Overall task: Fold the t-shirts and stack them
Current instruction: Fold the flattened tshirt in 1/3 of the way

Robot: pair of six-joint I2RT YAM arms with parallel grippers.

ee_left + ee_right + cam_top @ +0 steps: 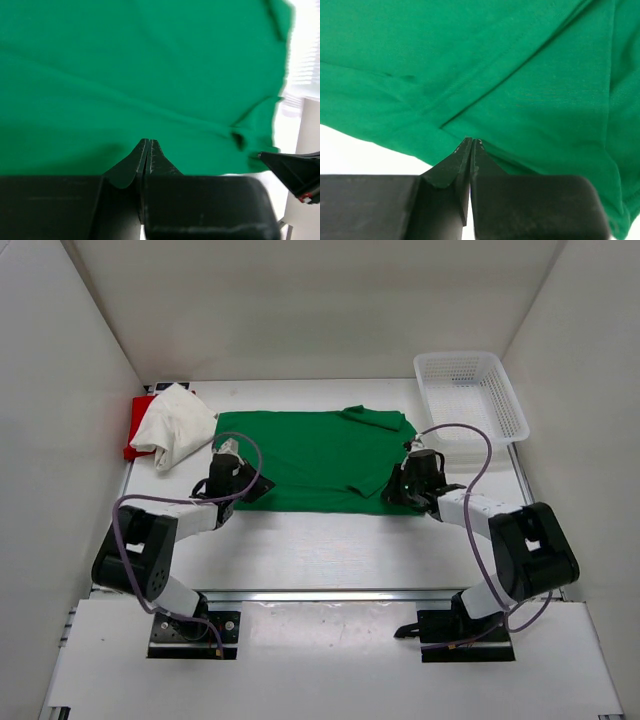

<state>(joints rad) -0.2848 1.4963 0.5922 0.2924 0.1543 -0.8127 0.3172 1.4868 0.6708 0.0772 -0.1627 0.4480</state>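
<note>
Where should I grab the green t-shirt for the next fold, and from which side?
Take the green t-shirt by its near edge, probably at both corners, coming low from the arms' side: it lies flat, so only edges give a lip.

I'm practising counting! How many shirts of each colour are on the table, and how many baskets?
Green t-shirt: 1
White t-shirt: 1
Red t-shirt: 1
White mesh basket: 1
Total: 4 things, 3 t-shirts and 1 basket
</note>
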